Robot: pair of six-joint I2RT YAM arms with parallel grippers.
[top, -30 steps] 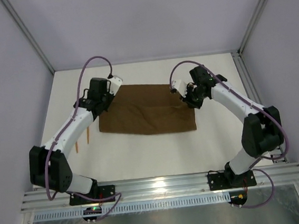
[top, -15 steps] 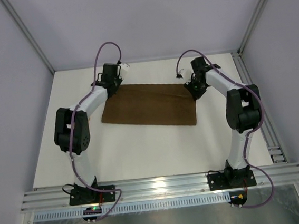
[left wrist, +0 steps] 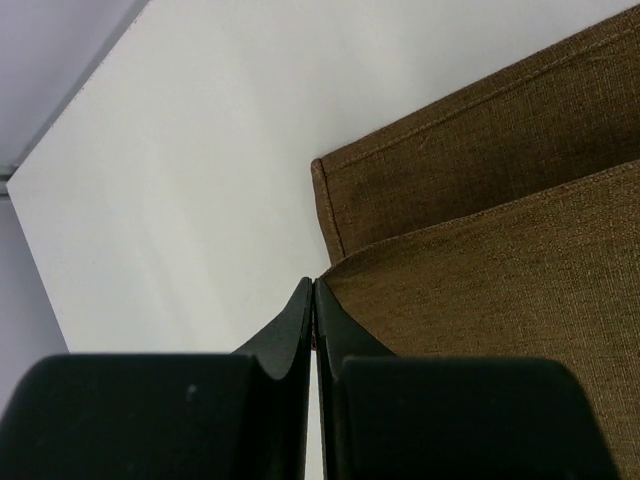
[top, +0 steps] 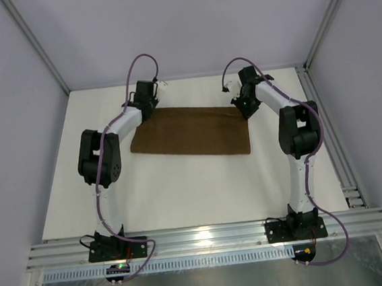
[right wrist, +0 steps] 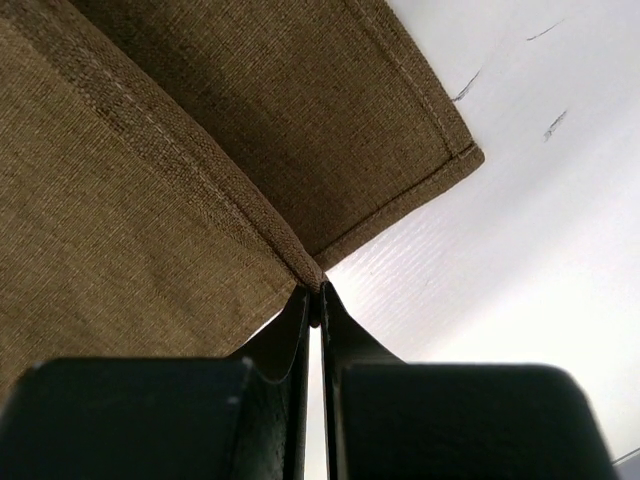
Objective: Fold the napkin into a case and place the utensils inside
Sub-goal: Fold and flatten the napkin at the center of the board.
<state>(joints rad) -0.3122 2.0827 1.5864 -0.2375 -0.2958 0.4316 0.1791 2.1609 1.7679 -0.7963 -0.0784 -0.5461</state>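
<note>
Brown cloth folds cleanly only under even tension. Move both corners together, at one height and one pace. Lay the top layer's edge parallel to the edge beneath it before you release.

The napkin (top: pixel 190 131) lies flat on the desk (top: pixel 182 191), toward the far side, doubled over. The left tool (left wrist: pixel 313 285) is fully closed, pinching the top layer's far-left corner. The right tool (right wrist: pixel 318 295) is fully closed, pinching the far-right corner. In both wrist views the bottom layer's corner lies just beyond the tips, outside the grip.
</note>
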